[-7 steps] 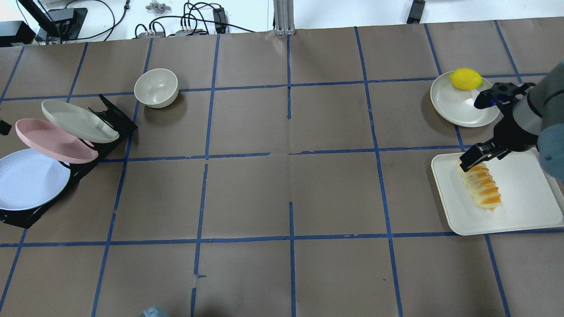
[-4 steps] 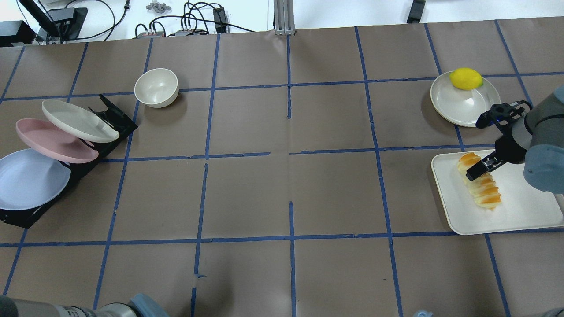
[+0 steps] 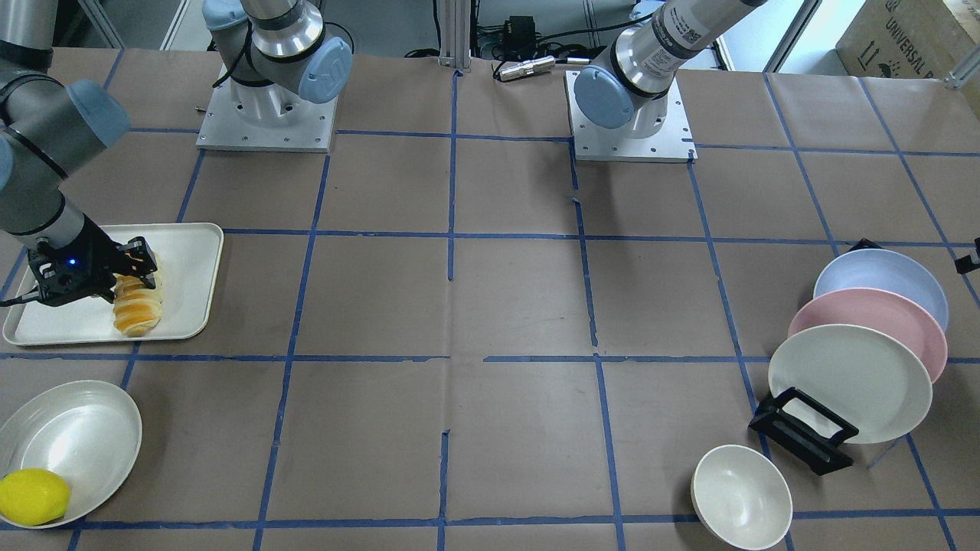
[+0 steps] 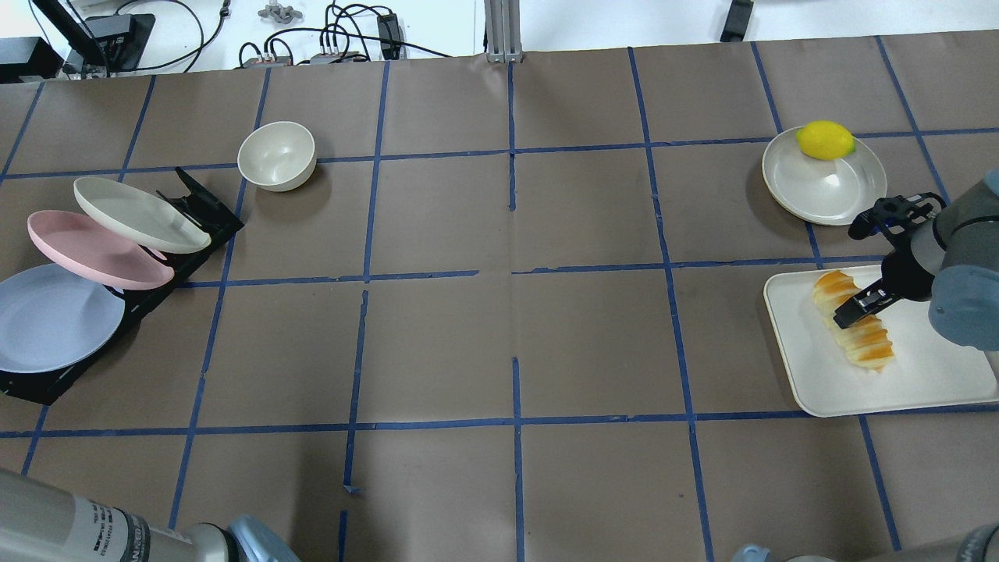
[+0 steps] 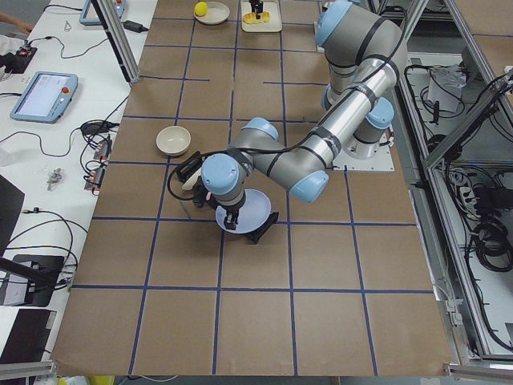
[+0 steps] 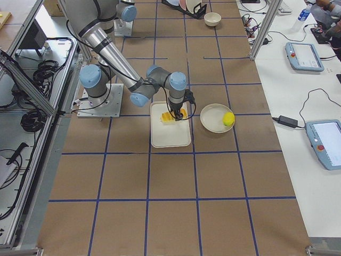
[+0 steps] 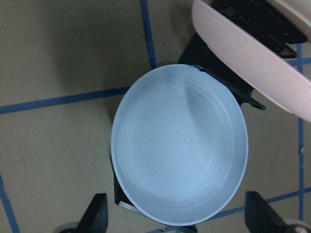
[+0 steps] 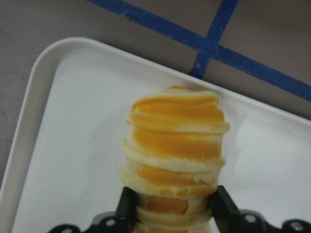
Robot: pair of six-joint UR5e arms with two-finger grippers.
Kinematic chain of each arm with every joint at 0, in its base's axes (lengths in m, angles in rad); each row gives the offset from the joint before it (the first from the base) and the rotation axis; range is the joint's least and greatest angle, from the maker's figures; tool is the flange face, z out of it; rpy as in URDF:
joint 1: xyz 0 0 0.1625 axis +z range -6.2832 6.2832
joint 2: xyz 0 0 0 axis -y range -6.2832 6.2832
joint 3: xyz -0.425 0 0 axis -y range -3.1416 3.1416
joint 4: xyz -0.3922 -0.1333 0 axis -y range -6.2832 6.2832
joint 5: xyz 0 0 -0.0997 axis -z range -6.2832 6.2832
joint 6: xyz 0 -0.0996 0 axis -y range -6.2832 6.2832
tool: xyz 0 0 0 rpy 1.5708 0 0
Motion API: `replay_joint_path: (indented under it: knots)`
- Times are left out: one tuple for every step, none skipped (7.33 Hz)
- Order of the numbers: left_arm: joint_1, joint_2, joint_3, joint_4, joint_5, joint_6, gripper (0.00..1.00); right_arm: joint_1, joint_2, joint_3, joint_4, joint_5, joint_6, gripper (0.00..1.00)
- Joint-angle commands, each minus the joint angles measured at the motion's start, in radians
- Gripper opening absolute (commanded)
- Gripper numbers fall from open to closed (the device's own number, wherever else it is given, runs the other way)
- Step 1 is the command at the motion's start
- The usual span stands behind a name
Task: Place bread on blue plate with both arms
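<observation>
The bread [image 4: 855,320], an orange-and-cream ridged loaf, lies on a white tray [image 4: 921,375] at the table's right. My right gripper [image 4: 851,311] is low over its middle. In the right wrist view the two fingers [image 8: 127,208] stand astride the bread [image 8: 175,145], open, with no squeeze visible. The blue plate [image 4: 47,320] leans in a black rack at the far left. My left gripper [image 7: 177,218] hovers open above the blue plate [image 7: 180,150], one fingertip on each side of it. The gripper itself is out of the overhead view.
A pink plate [image 4: 94,250] and a cream plate [image 4: 136,215] lean in the same black rack [image 4: 203,207] behind the blue one. A cream bowl [image 4: 277,154] stands nearby. A lemon [image 4: 825,140] sits on a white plate [image 4: 819,191] beyond the tray.
My right gripper moved from the bread's far end to its middle and lowered around it. My left arm came into the overhead view at the bottom left.
</observation>
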Motion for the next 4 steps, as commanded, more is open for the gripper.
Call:
replay_joint_path:
  knots:
    - [-0.002,-0.087,0.044,0.019,0.003,0.02,0.99,0.004,-0.037,0.0,0.009,-0.019,0.059,0.28]
    - [-0.002,-0.104,0.042,0.031,0.003,0.026,0.99,0.015,-0.078,-0.027,0.116,-0.048,0.139,0.15]
    - [-0.002,-0.122,0.044,0.037,0.002,0.028,0.99,0.064,-0.123,-0.091,0.249,-0.052,0.237,0.1]
    - [-0.002,-0.131,0.03,0.042,0.002,0.031,0.98,0.12,-0.155,-0.174,0.407,-0.052,0.313,0.09]
